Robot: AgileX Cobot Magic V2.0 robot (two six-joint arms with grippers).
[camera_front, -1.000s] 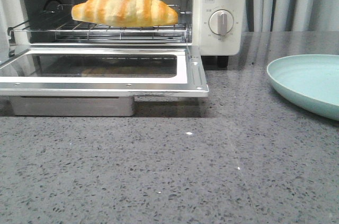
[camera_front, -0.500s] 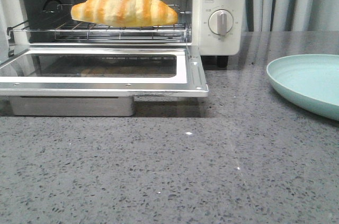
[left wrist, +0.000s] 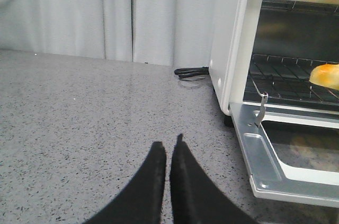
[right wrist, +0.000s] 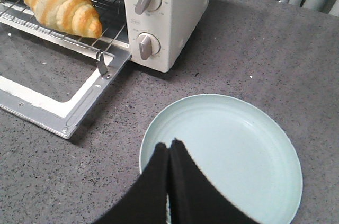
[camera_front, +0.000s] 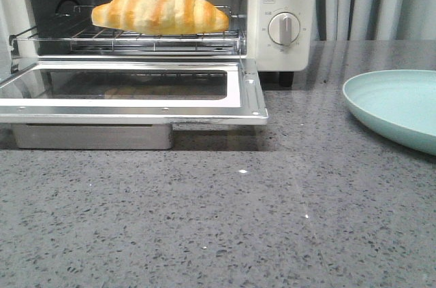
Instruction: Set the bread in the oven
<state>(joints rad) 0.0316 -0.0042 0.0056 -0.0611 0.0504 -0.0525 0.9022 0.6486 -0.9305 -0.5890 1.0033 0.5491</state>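
While bread (camera_front: 161, 9) fills the front view, wrist views alone show, seemingly closed, each gripper (left wrist: 168, 147).

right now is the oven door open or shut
Open. The oven door is folded down flat in front, and the bread sits exposed on the wire rack inside.

Striped golden bread (camera_front: 161, 9) lies on the open oven's (camera_front: 283, 16) rack.
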